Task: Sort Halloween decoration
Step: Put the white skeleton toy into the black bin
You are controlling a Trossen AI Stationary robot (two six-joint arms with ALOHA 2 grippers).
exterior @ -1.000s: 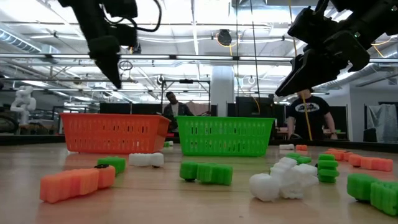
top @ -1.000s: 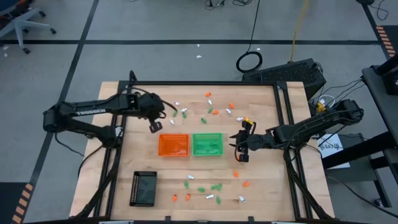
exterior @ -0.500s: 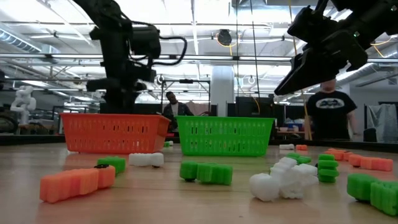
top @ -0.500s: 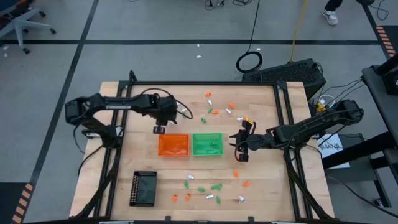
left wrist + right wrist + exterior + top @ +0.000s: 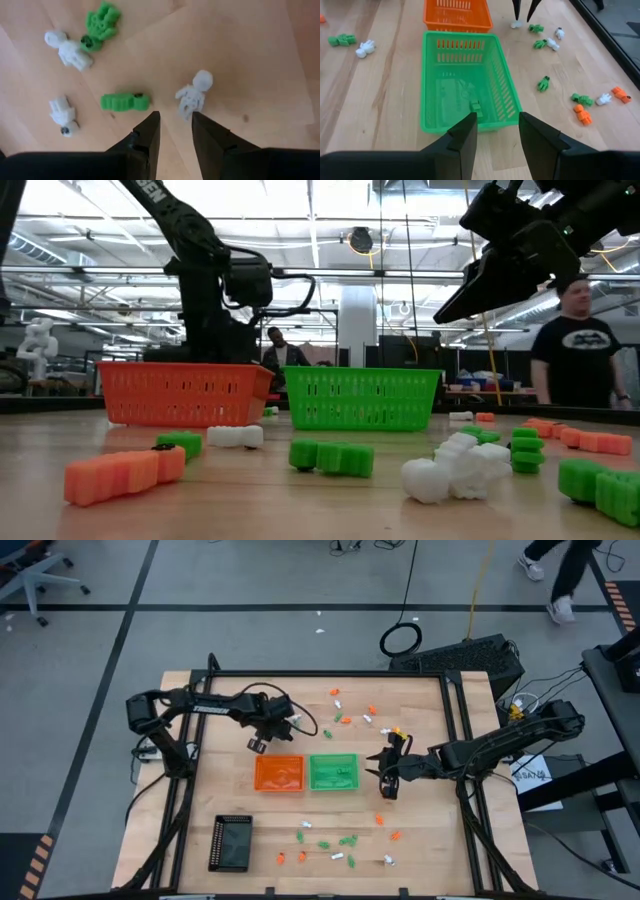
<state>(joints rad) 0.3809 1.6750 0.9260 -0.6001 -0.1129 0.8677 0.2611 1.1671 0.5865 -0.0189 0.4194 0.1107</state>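
1. Four views show this moment. From above, a wooden desk carries an orange tray and a green tray side by side at its middle, and a black tray nearer the front. The Halloween decoration lies scattered in two patches, one behind the trays and one in front of them. The left gripper hangs just behind the orange tray; the right gripper waits just beside the green tray.

2. The low view looks level across the desk: orange, green and white trinkets lie in front of both trays, and a person stands in the room behind.

3. The left wrist view shows the left arm's fingers spread apart with nothing between them, just short of a white skeleton trinket. A green trinket lies near it.

4. The right wrist view shows the right arm's fingers spread and empty above the near rim of the green tray, which holds one green piece.

5. The step in hand looks like picking a trinket from the rear patch. Next, the left gripper likely needs to lower over the white skeleton, straddle it, and close.
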